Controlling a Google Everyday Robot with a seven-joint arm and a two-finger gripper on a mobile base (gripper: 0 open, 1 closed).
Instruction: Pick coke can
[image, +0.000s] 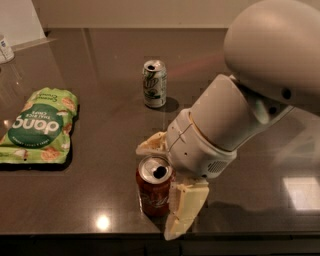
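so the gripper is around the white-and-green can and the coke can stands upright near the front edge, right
No: the camera view shows the gripper around the coke can, a finger on either side; the white-and-green can stands apart farther back. The coke can is indeed upright near the front edge.

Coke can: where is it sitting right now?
In the camera view, the coke can stands near the table's front edge, the gripper right at it; the white-and-green can is farther back, the green bag at picture left.

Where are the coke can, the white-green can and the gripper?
coke can (151, 196), camera view, red side.
white-green can (155, 87), camera view, label side.
gripper (156, 190), camera view, midway between open jaws straddling the coke can.
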